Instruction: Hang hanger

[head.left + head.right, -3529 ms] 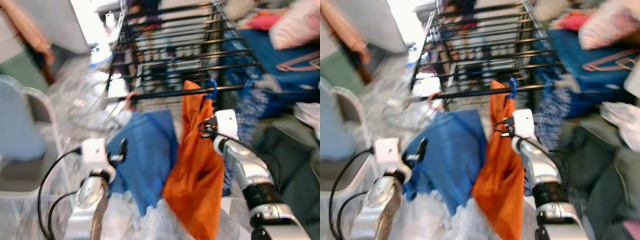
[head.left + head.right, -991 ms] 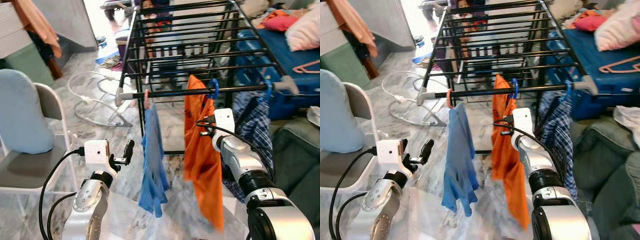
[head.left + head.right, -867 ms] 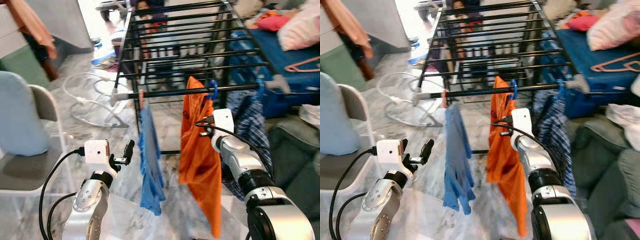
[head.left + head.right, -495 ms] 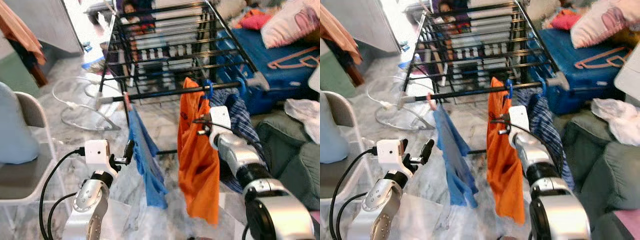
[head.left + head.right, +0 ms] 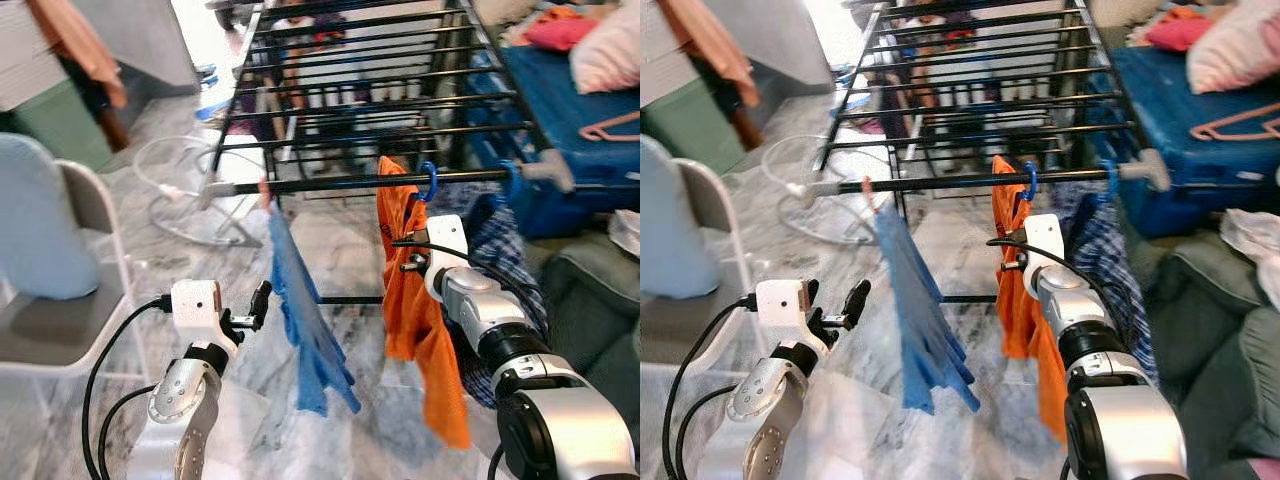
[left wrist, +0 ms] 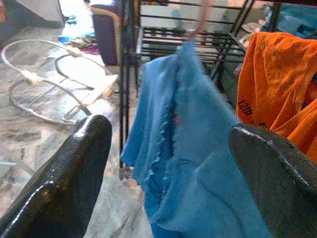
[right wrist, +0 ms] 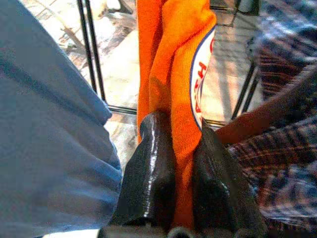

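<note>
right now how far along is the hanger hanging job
Done: the orange t-shirt's blue hanger hook is over the black drying-rack rail, beside the blue shirt. In hand: the right gripper is shut on the orange t-shirt. Left: release it. The left gripper is open.

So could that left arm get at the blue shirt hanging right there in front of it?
Probably yes. The left gripper is open and empty, the blue shirt hangs just ahead of its fingers, and nothing lies between them.

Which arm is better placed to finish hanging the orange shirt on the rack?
Right, probably. The right pincer is shut on the orange shirt, just under the blue hanger hook on the rail. The left pincer is open, facing the blue garment.
</note>
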